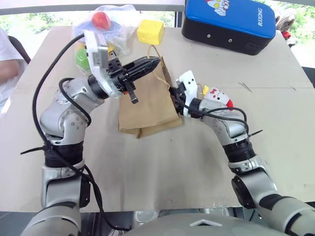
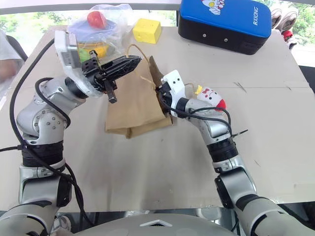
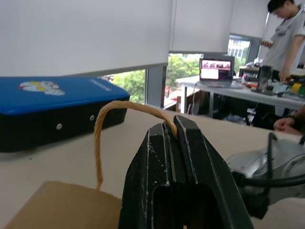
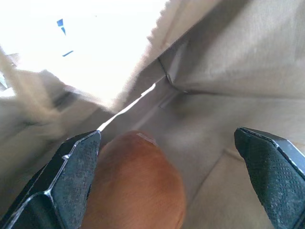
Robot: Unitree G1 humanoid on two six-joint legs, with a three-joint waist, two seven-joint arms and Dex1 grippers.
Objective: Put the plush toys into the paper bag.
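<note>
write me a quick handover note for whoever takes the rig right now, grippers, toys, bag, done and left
Left gripper: shut on the paper bag's cord handle, holding the mouth up.
Right gripper: open, inside the bag mouth.
Brown plush toy: inside the bag, between the open fingers, apparently released.
White plush toy: on the table, beside the right arm.
Done: brown toy is in.
Left: withdraw the right gripper, pick up the white toy, bag it.

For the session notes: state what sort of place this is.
Probably an office or lab workroom: a laptop on a cluttered desk, big windows with roller blinds, and a person standing nearby.
</note>
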